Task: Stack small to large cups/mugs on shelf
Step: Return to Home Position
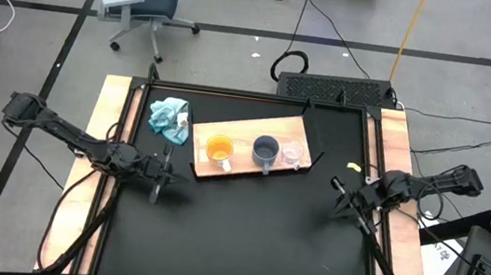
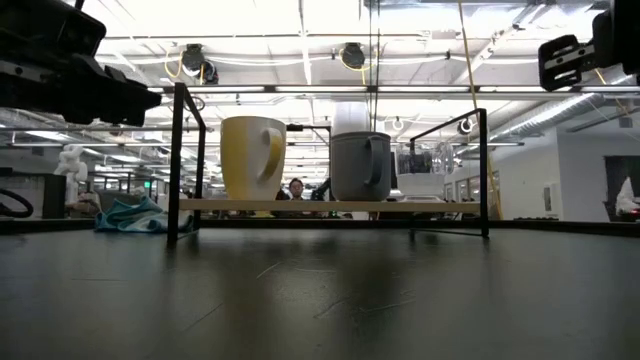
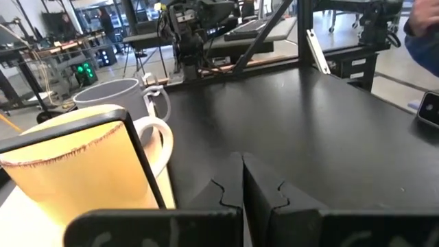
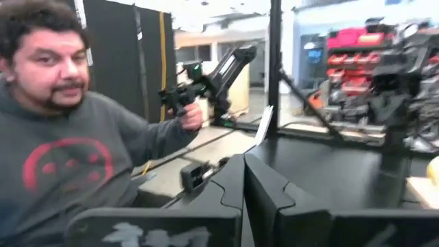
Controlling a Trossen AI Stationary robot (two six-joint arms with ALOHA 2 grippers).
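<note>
Three vessels stand side by side, upright on their bases, on the light-wood shelf [image 1: 249, 145]: an orange mug [image 1: 219, 149] at the left, a grey-blue mug [image 1: 266, 149] in the middle, a small clear glass cup [image 1: 292, 153] at the right. In the low view the orange mug [image 2: 252, 157] and the grey-blue mug [image 2: 360, 165] stand on the raised board [image 2: 330, 204]. My left gripper [image 1: 156, 192] is shut and empty, just near-left of the shelf. My right gripper [image 1: 341, 189] is shut and empty, right of the shelf.
A light-blue cloth [image 1: 169, 117] lies on the black tabletop left of the shelf. A small yellow item [image 1: 353, 167] lies near the right rail. The shelf's black frame posts [image 2: 181, 165] stand around the board. A person [image 4: 62, 130] holding a device shows beyond the table in the right wrist view.
</note>
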